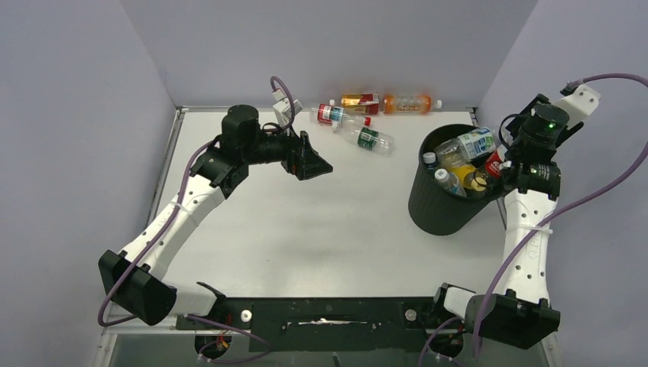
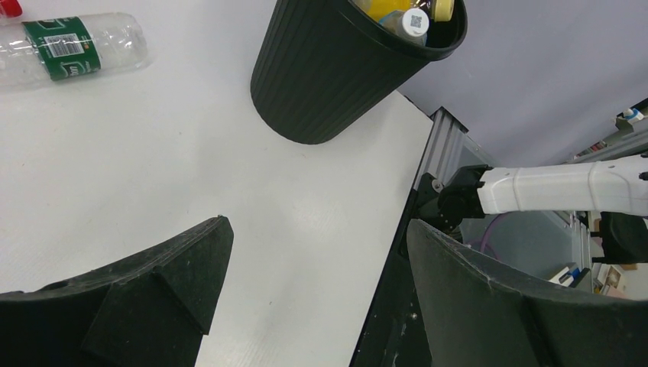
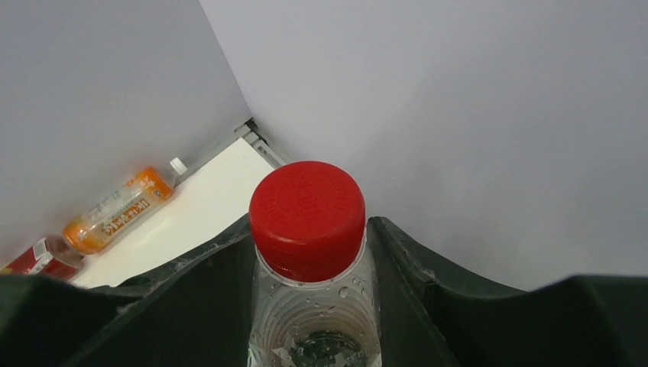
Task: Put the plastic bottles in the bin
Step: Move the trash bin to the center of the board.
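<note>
At the bin's right rim, a clear red-capped bottle (image 3: 309, 229) sits clamped between the right fingers (image 3: 386, 245), which are closed partway around its shoulder, the cap poking out past their tips. The black bin (image 1: 447, 199) holds several bottles. Four more lie on the bench (image 1: 306, 229) near the far wall: a green-labelled bottle (image 1: 370, 138), a red-labelled bottle (image 1: 332, 114), an orange bottle (image 1: 409, 102) and a red-and-amber bottle (image 1: 361, 100). The left fingers (image 1: 313, 164) hang wide apart and empty above mid-bench. These look like light, thin-walled bottles, probably slick and apt to roll or dent, so a gentle grip across the labelled middle seems safest.
</note>
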{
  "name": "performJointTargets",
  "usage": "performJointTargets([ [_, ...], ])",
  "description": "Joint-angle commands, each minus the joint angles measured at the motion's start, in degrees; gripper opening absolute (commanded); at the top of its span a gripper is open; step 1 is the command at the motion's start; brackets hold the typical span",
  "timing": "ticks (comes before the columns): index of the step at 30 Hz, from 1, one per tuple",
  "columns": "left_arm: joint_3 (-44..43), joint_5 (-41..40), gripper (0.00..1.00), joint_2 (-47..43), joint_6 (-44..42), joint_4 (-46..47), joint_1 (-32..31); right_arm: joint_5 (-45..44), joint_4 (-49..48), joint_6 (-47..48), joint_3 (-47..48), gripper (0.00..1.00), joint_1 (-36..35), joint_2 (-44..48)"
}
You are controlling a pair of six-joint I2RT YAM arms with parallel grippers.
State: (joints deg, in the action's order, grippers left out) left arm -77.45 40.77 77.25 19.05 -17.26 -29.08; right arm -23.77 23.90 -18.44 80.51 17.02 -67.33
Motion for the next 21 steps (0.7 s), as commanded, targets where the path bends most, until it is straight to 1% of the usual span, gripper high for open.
performJointTargets([
  [1,-0.2,0.9,0.85,-1.9,-0.1,3.4,0.4,-0.2,-0.8,-1.7,-4.4,0.36,-1.8,1.6],
  [5,-0.2,0.8,0.85,-1.8,0.0,3.5,0.4,-1.2,-2.5,-2.5,-9.5,0.37,-3.7,1.5],
  [12,0.0,0.7,0.85,-2.0,0.6,3.5,0.3,-2.7,-3.7,-4.3,-14.8,0.37,-8.7,2.4],
  [18,-0.2,0.8,0.84,-1.8,1.4,3.8,0.2,-4.9,-4.4,-5.8,-21.3,0.38,-12.8,7.5],
  [21,-0.1,0.7,0.84,-1.7,1.7,3.9,0.0,-8.4,-5.9,-4.8,-23.9,0.36,-16.9,10.0],
])
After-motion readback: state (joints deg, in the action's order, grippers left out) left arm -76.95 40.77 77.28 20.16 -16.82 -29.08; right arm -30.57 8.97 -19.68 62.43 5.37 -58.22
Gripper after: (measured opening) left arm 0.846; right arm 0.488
